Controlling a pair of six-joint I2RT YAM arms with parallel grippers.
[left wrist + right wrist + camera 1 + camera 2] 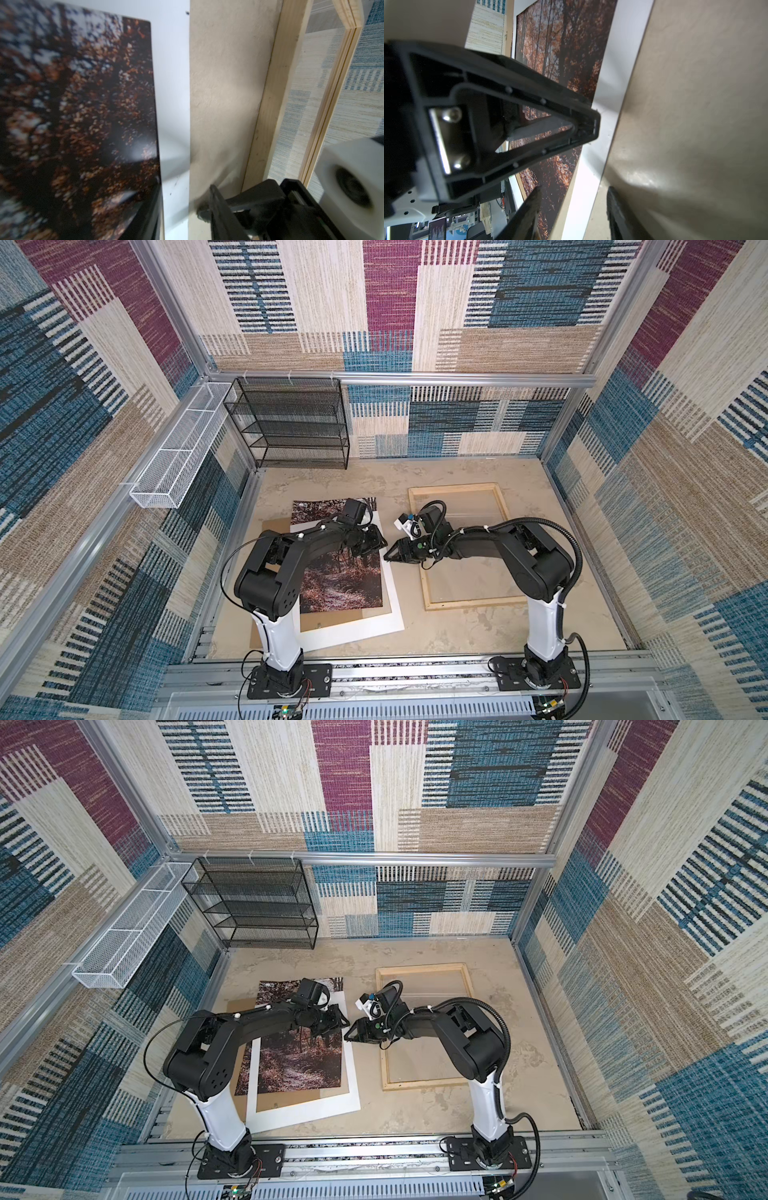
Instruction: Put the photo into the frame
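Left end effector [380,544], state unclear, meets photo [340,589] atop white mat [353,630]; right end effector [388,556] gapes.

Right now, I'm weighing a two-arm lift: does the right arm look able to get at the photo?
Probably yes: the right gripper hangs open just beside the right edge of the photo, the mat's white border and the left gripper's fingers lying between them. The left gripper sits close over that same edge and might crowd it.

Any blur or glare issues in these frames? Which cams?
Left wrist view: the photo is soft close up, with a glare streak; the white camera housing is smeared. Right wrist view: bright hotspot on the table. Both top views: sharp and evenly lit.
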